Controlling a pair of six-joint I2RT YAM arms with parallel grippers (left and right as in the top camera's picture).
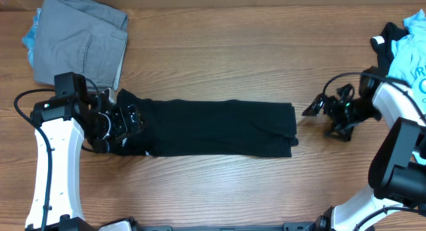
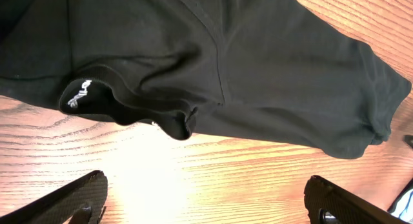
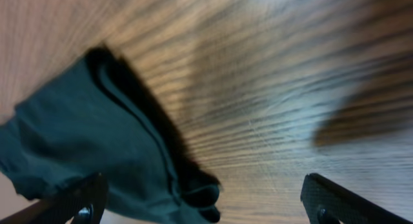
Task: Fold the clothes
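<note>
Left gripper (image 2: 210, 201) fingertips sit in the bottom corners of the left wrist view. Jaws are spread wide, nothing is held, and bare wooden table (image 2: 193, 172) lies between them. Black T-shirt (image 2: 258, 69) is seen just beyond, edge rumpled, with small white lettering (image 2: 77, 93) showing on a turned-over fold.

Right gripper (image 3: 206, 204) is likewise spread wide and empty. Only a corner of the T-shirt (image 3: 77, 140) lies near one finger; the rest of the span is bare wood.

Overhead: the T-shirt (image 1: 213, 128) is laid as a long narrow band across the middle of the table, sides turned in, long axis running arm to arm. Left gripper (image 1: 128, 121) is placed at the lettered end, at the fabric edge. Right gripper (image 1: 318, 123) is held just off the opposite end, apart from the cloth. Placement is judged deliberate: one end per arm, so a crosswise fold can be made without reaching over.

Grey garment (image 1: 80, 38) is stacked flat at the far left corner, judged the finished pile, clear of the work zone. Crumpled light blue and black garments (image 1: 409, 51) are heaped at the far right edge, judged the queue.

Stage is judged as lengthwise folds done, end-to-end fold outstanding. The rumple at the left end should be watched: a pinch through one layer only could drag the band open.
</note>
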